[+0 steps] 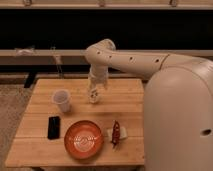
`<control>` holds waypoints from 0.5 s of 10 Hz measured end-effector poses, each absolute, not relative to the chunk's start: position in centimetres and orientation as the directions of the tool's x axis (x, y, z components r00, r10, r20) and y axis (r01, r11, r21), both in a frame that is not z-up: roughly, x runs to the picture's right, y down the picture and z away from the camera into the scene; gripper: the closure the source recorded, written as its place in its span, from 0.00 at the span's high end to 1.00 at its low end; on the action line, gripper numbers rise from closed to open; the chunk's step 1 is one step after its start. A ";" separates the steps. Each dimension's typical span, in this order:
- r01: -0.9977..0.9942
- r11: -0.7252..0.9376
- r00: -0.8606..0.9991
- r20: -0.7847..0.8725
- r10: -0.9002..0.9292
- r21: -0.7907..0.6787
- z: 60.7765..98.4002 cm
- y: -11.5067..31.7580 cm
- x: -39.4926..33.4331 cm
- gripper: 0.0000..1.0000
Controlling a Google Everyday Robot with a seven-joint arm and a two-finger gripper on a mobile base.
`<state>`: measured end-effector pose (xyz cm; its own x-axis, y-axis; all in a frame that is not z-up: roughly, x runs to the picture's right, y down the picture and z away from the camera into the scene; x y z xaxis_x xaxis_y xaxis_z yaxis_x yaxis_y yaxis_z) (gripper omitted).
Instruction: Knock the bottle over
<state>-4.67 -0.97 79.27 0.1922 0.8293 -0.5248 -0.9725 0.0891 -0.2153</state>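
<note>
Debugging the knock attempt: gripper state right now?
Gripper: partly open; it hangs at the top of the bottle, right of the white cup.

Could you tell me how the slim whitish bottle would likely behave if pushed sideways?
The bottle looks slim and appears upright, so it would probably tip easily. It seems to be light plastic, so it may skid or roll afterwards. The hand hangs right above it.

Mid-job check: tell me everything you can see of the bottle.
The bottle is small, slim, whitish and plastic-looking, with dark label marks. It appears upright on the wooden table, beside the white cup but apart from it. The gripper hangs directly above it, covering its top; contact cannot be told.
</note>
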 end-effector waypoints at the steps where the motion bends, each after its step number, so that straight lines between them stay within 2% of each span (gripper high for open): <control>1: -0.967 0.094 0.207 -0.519 0.830 -0.235 79.8 -1.5 -5.1 0.65; 5: -0.948 0.143 0.272 -0.488 0.830 -0.285 81.5 -3.0 -6.6 0.65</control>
